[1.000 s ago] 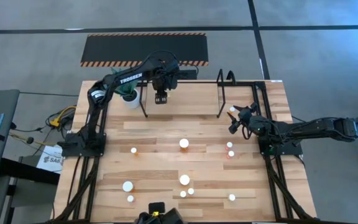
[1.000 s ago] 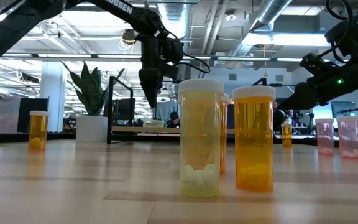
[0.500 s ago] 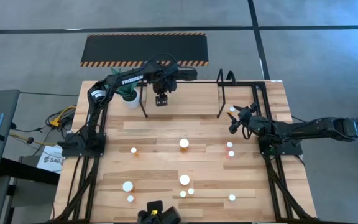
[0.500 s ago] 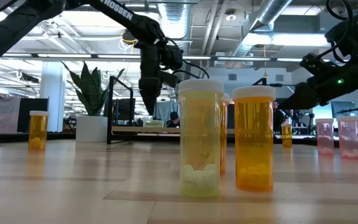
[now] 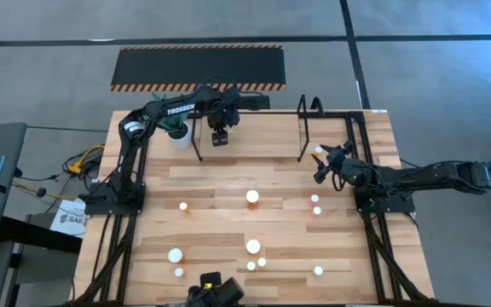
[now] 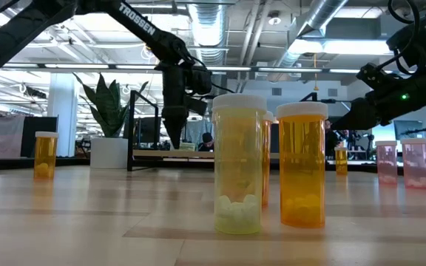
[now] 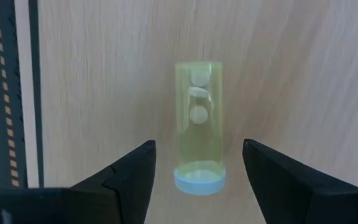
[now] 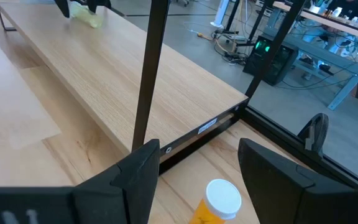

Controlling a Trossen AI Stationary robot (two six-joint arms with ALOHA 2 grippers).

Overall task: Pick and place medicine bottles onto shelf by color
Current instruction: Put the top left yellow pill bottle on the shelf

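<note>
Left gripper (image 7: 197,163) is hovering open, empty, over the shelf (image 7: 104,74); yellow bottle (image 7: 199,134) is lying between its fingers, near the shelf's edge.

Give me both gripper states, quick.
Left gripper: open, holding nothing, above the yellow medicine bottle on the shelf.
Right gripper: open, empty, near the shelf's end.

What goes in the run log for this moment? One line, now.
left tool: open above yellow bottle lying on shelf | right tool: open, over orange bottle by shelf end | step: reaching for yellow bottle
</note>
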